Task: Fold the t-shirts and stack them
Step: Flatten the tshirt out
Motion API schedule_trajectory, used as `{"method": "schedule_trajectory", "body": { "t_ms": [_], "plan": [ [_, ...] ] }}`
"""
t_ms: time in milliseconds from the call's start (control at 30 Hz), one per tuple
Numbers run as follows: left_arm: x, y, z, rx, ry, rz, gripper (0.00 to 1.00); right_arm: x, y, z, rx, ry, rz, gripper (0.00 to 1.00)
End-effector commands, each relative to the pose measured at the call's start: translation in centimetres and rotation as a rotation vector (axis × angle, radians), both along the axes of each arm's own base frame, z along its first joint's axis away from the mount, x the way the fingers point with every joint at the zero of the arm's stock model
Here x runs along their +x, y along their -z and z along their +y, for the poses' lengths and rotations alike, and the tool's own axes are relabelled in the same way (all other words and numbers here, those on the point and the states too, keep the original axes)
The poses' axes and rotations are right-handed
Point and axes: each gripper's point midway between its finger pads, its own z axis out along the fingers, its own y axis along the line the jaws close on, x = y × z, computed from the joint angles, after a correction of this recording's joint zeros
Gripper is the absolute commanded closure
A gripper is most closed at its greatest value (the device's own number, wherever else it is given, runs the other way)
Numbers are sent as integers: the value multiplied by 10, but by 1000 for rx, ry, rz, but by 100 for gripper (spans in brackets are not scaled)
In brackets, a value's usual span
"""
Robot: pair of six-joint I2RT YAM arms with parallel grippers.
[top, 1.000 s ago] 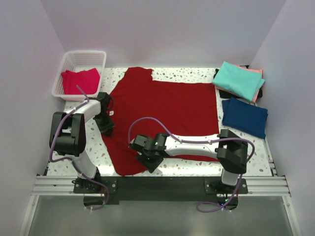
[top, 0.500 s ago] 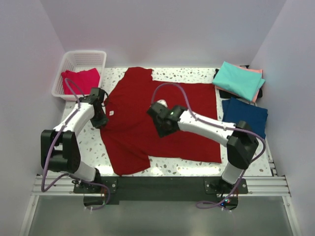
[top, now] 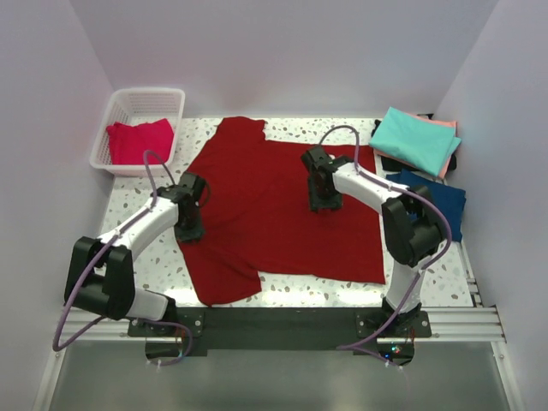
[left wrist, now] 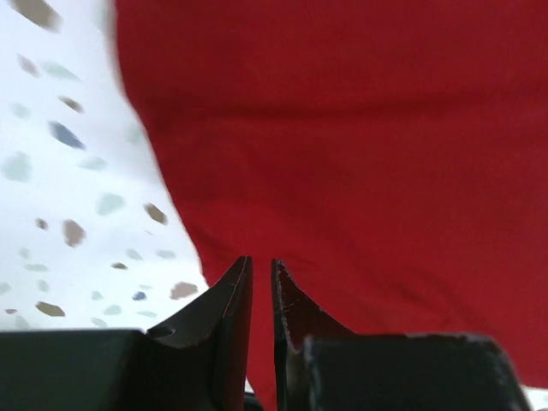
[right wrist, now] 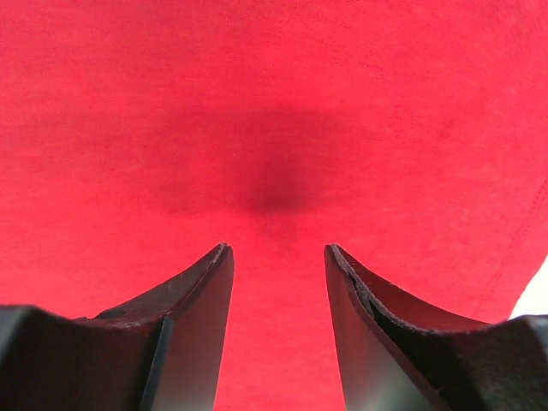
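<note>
Dark red shirt: we saw the dark red shirt [top: 282, 205] spread flat across the middle of the table [top: 342, 128], with one sleeve toward the far edge and a flap hanging toward the near edge on the left.

Left claw: the left claw [top: 189, 228] pointed down at the shirt's left edge. In its wrist view the fingers stood almost together, with only a thin slit between them, and we saw nothing in it.

Shirt against left claw: in the left wrist view red cloth filled the right and far side and speckled table the left. The cloth's edge ran down to the fingertips.

Right claw: the right claw [top: 324, 203] hung over the far right part of the shirt's body. Its fingers were about half open and held nothing.

Shirt against right claw: red cloth filled nearly the whole right wrist view, with a dark shadow just beyond the gap between the fingers.

Other shirts: a pinkish-red shirt [top: 137, 141] lay in the white basket [top: 141, 96] at far left. A folded teal shirt [top: 415, 139] sat on a salmon pink shirt [top: 446, 125] at far right, with a navy shirt [top: 425, 204] just nearer.

Hard to make out: the salmon pink shirt showed only as a thin edge. We could not name a dark patch under that stack. From above, each claw's tips were hidden by its own body. We could not tell whether either claw touched the cloth.
</note>
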Motion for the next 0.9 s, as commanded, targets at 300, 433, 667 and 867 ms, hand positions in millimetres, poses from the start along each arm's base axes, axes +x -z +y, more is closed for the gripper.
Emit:
{"method": "schedule_trajectory", "body": {
  "t_ms": [300,433,667,867],
  "plan": [
    [-57,26,-23,31,-17,154,82,-9,21,-19,83,35,57,48],
    [-79,40,-28,34,-41,219,82,-12,29,-19,101,39,83,48],
    [-97,59,-35,50,-60,281,84,-6,31,-17,111,25,86,48],
    [-114,61,-45,40,-67,324,84,-13,34,-16,123,23,116,48]
  ]
}}
